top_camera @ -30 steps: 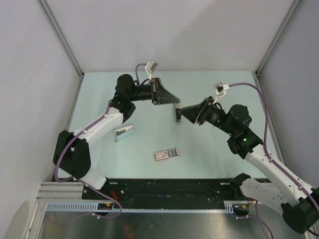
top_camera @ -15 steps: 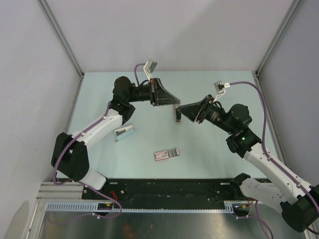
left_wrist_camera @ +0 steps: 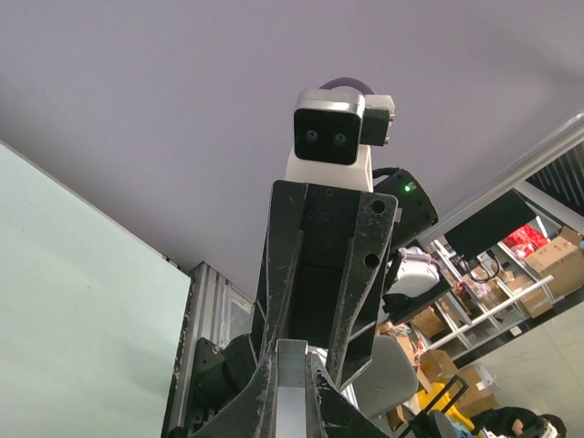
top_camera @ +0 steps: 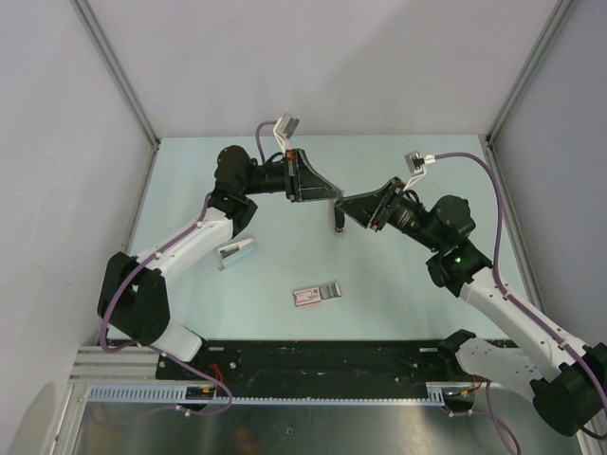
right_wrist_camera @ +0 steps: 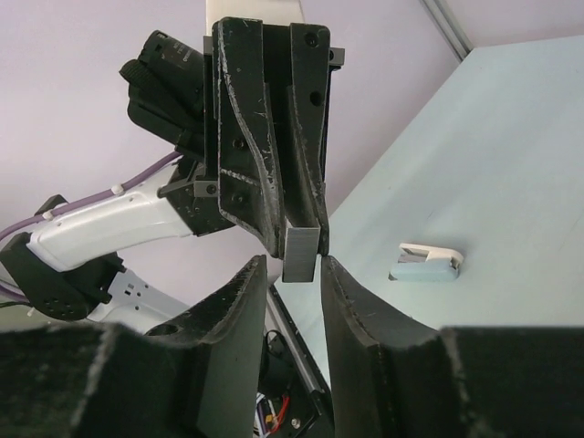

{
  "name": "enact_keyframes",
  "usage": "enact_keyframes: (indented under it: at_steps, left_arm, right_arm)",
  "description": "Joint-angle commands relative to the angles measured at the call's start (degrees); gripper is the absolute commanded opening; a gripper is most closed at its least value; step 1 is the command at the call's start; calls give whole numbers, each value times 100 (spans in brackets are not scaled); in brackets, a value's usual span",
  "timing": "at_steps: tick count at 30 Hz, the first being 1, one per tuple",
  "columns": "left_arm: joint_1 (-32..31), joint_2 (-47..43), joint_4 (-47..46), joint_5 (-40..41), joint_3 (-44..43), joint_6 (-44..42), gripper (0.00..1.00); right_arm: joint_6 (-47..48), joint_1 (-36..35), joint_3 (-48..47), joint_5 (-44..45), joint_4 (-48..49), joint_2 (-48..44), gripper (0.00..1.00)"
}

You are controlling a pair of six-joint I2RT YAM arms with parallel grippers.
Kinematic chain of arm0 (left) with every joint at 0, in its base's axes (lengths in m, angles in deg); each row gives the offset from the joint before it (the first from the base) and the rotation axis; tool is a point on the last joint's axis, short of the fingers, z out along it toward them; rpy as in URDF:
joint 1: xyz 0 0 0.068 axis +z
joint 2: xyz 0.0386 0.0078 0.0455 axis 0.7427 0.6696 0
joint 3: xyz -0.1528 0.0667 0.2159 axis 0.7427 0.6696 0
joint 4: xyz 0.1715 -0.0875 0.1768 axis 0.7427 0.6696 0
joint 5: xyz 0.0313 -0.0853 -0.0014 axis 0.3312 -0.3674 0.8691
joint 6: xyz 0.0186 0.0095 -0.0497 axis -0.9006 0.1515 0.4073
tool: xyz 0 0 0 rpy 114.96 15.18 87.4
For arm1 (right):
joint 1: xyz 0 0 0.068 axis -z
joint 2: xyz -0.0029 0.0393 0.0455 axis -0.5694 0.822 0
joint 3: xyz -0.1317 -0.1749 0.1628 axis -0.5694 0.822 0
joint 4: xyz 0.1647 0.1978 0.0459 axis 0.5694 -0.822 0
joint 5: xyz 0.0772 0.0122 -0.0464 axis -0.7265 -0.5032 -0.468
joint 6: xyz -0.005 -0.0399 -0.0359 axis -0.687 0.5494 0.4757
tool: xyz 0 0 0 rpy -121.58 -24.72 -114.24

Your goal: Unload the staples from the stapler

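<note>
Since the frame a second ago, the right gripper has slid up and to the left, so its tips now sit right at the tips of the left gripper, above the middle of the far half of the table. The left arm has drawn back only slightly. The left gripper's black, scuffed fingers are clamped on a grey rail, a thin, straight metal channel with a squared U-shaped section and a matte finish. It lies along the fingers, and its blunt end sticks out just past their tips. The right gripper's jaws are parted, with one dark, worn finger on each side of that end. The gap on the right side is very narrow, and it cannot be told whether that finger touches the rail. The stapler, a small wedge of smooth pale blue and white plastic, lies on the smooth pale green tabletop under the left forearm, well apart from both grippers. Nearer the arm bases lies a flat red-and-white box with a grey part at one end.
</note>
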Motion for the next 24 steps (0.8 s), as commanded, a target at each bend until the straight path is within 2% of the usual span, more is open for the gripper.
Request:
enact_keyframes:
  at_steps: [1, 9, 13, 14, 16, 18, 20, 21, 24]
  left_arm:
    - [-44, -113, -239, -122, -9, 79, 0]
    - [-45, -133, -243, -156, 37, 54, 0]
    - [-45, -153, -243, -195, 63, 25, 1]
    - [-41, -153, -243, -206, 62, 15, 4]
    - [-31, -157, -243, -215, 61, 1, 21]
    - [13, -147, -232, -204, 41, -31, 33]
    - [117, -132, -153, -199, -30, -98, 52]
    - [194, -116, -88, -230, -81, -174, 57]
    - [447, -56, 534, -449, -375, -732, 63]
  right_arm:
    - [-95, 37, -138, -87, 430, 59, 33]
    - [-42, 38, -138, 31, 351, 13, 12]
    - [36, 38, -138, 111, 240, -56, 4]
    - [60, 39, -138, 119, 207, -79, 3]
    - [123, 39, -138, 140, 77, -133, 2]
    - [211, 45, -138, 159, -156, -184, 1]
    - [341, 49, -136, 212, -570, -252, 1]
    - [410, 48, -137, 227, -795, -282, 0]
    - [600, 20, -138, 278, -1472, -337, 0]
